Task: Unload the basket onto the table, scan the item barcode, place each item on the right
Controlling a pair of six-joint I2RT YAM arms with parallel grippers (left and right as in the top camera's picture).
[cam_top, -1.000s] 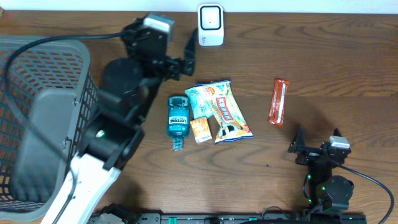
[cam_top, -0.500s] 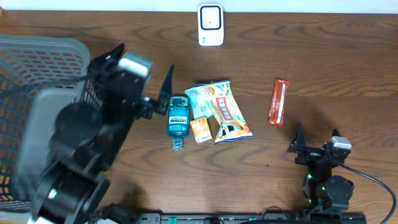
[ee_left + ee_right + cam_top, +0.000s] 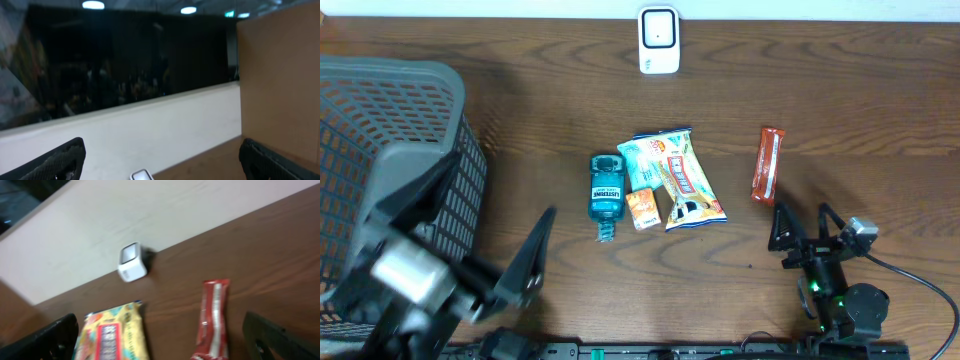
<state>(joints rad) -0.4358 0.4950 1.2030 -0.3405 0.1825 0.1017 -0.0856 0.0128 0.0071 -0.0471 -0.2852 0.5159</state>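
— What takes up the most room?

— The dark wooden table, then the grey mesh basket standing at its left end.

— And the arms?

— The left gripper is raised high at the near-left corner, blurred from overhead. In its own wrist view the jaws stand wide apart with nothing between them, and the camera looks out over the table toward a pale wall. The right gripper is at the near-right edge. Its jaws are also spread wide and hold nothing.

— Where are the goods to be scanned?

— All of them lie flat in the middle of the table, and neither arm touches any. The biggest is a pair of overlapping snack bags. Just to their left is a blue mouthwash bottle, its cap toward the near edge. A red bar wrapper lies well apart on the right, lengthwise toward the far edge and just beyond the right gripper.

— And the scanner?

— The white scanner stands at the far edge, centre, well apart from the goods.

— Anything smaller?

— A small orange packet, tucked between the bottle and the snack bags and touching the bags.
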